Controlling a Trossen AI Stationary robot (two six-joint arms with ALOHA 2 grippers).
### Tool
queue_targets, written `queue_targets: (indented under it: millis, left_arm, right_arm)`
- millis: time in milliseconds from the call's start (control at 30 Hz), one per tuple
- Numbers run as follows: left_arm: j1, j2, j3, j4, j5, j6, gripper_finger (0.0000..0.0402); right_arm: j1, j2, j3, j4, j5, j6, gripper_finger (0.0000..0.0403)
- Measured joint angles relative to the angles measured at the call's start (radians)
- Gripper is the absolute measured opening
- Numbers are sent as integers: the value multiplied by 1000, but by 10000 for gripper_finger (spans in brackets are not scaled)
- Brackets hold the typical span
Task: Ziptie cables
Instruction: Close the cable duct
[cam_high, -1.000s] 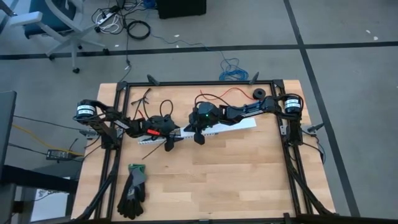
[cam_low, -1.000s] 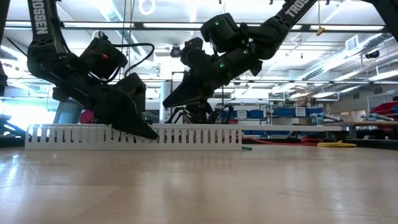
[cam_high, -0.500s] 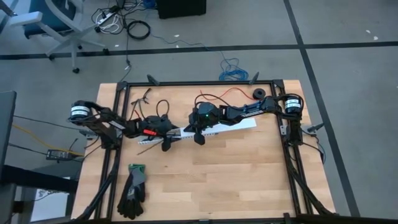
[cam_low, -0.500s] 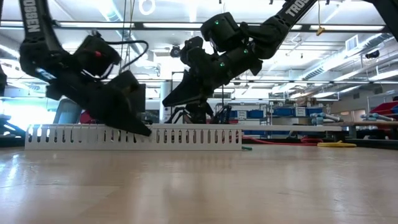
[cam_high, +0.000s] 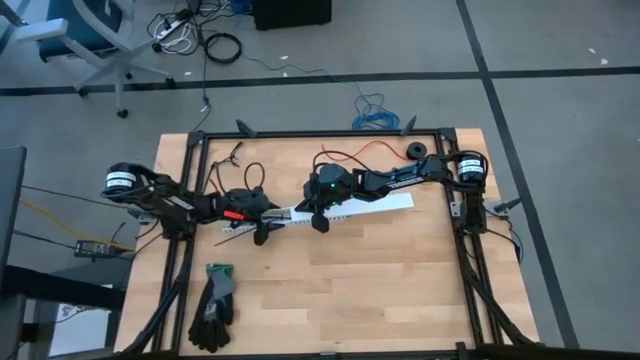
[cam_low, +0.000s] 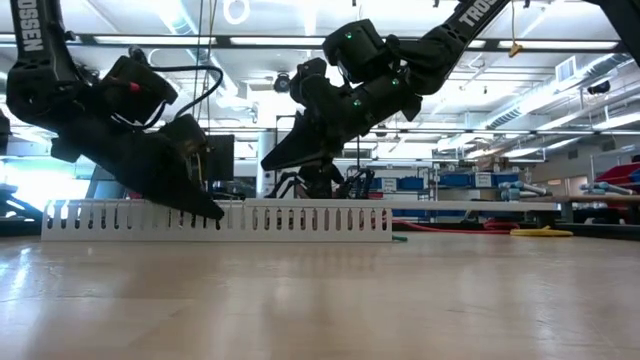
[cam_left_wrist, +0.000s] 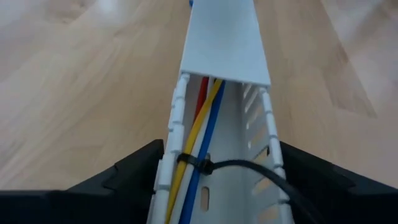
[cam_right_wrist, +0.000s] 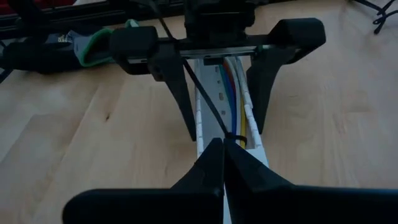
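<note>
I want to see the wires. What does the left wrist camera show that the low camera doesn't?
Only the left wrist view shows inside the channel: the cables and a black ziptie around them. Only the low view shows both arms, the left gripper at the channel's slotted wall and the right gripper above it, with the room behind. Both show the channel on the wooden table.

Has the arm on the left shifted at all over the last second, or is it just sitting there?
Yes. In the low view, the left gripper has slid left along the white channel, away from the right gripper, which stayed put.
</note>
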Motion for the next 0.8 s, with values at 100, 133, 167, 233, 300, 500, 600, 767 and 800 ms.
queue_targets:
  millis: [100,133,167,233,300,500,600,767,800]
  left_arm:
    - [0,-1,11,0,2,1,298]
    - [0,-1,11,2,2,1,298]
    - [0,-1,11,2,2,2,298]
    - [0,-1,11,1,-2,19,298]
    - [0,-1,12,-6,-11,28,297]
    - [0,10,12,-11,-20,30,271]
    - [0,11,12,-10,-22,28,251]
    - [0,11,12,-10,-23,27,237]
    - [0,11,12,-10,-23,27,236]
  right_arm:
    - [0,0,0,-4,0,2,0]
    - [0,0,0,-5,0,9,0]
    - [0,0,0,-11,0,14,0]
    - [0,-1,0,-27,0,16,0]
    - [0,-1,0,-43,0,16,0]
    - [0,-1,0,-94,0,26,0]
    - [0,-1,0,-120,0,40,0]
    - [1,-1,0,-147,0,47,0]
    - [1,-1,0,-154,0,52,0]
